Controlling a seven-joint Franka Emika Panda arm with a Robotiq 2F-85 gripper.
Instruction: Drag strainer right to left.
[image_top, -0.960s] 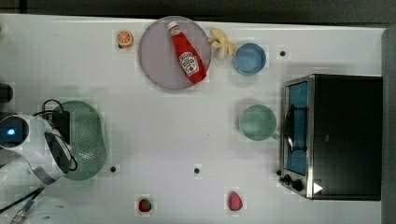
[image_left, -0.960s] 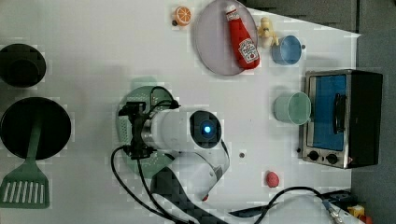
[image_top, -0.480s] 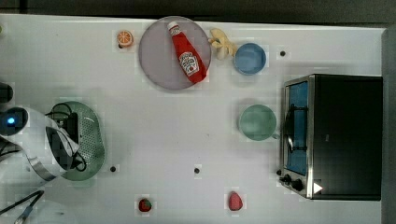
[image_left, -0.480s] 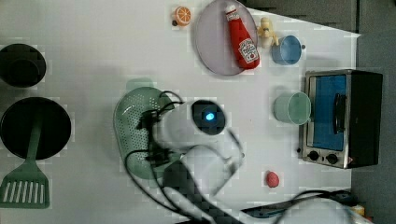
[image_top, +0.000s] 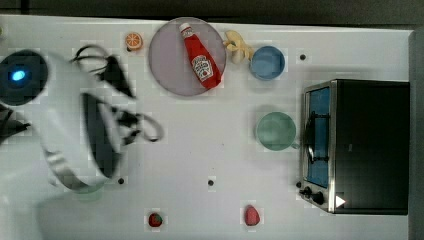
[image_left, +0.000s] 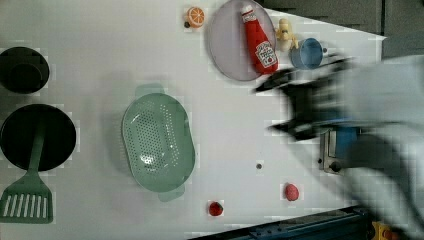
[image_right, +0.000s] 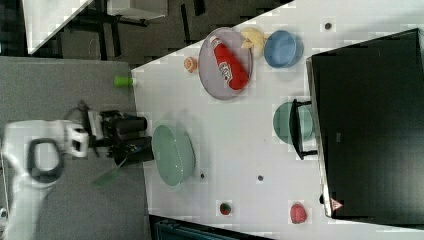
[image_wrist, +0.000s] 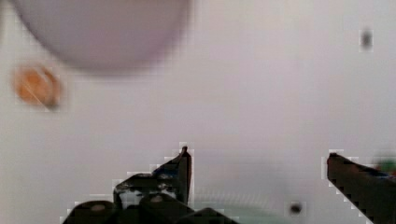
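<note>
The strainer (image_left: 158, 141) sits on the white worktop (image_left: 100, 60) toward the left view's left end, long axis running across the worktop, near the black pans (image_left: 37, 137) but apart from them. In the right view it lies just inside the worktop's left edge. The gripper (image_wrist: 257, 177) hangs free of it, fingers (image_wrist: 180, 170) spread wide with nothing between them. Judgement: the drag looks finished and the step in hand is the retreat. To do it well, the arm should rise straight clear so neither finger catches the strainer's rim or tab handle, keeping off the ketchup plate (image_left: 235, 47).
</note>
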